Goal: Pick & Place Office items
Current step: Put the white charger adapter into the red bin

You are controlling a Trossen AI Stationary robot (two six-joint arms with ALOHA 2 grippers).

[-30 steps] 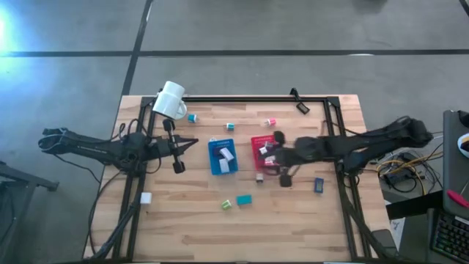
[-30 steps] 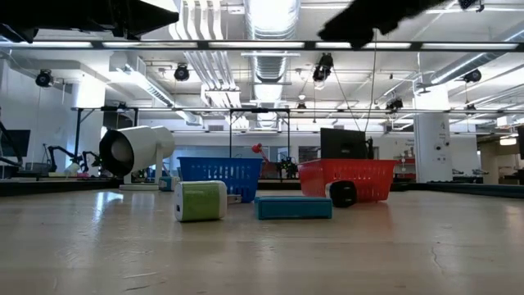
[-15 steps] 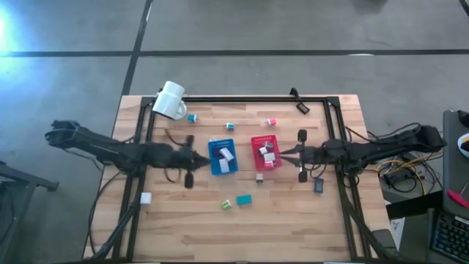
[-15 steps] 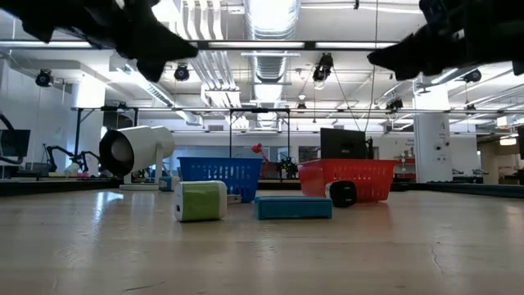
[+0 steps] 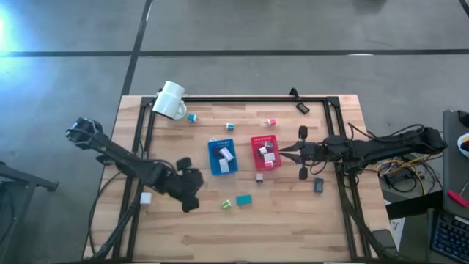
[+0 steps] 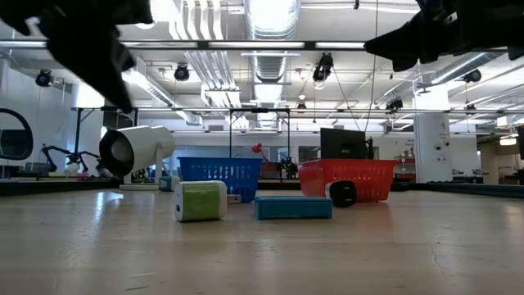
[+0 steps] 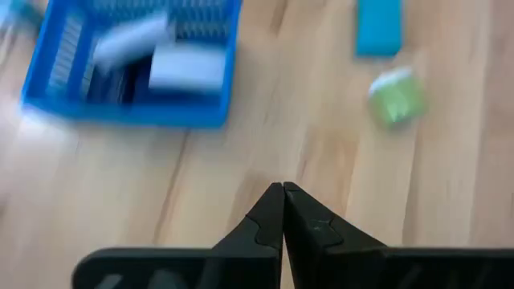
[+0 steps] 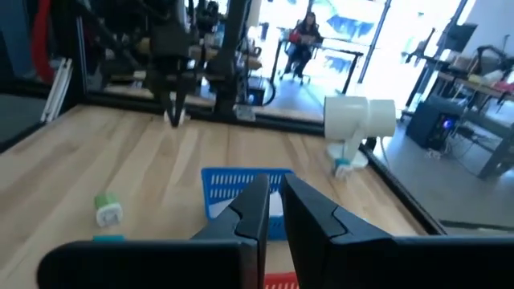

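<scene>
Above table | left hand [image 7: 283, 191] closed, empty | right hand [image 8: 275, 186] nearly closed (empty)

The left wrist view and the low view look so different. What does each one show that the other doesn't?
Only the left wrist view shows the left gripper with its fingers shut, hovering over bare wood, and the white blocks lying inside the blue plastic basket tray.

Only the low view shows the red plastic basket tray, the large white lamp standing on its base, and the room beyond.

Both show that blue tray, the small green block and the flat teal block on the wooden table.
</scene>
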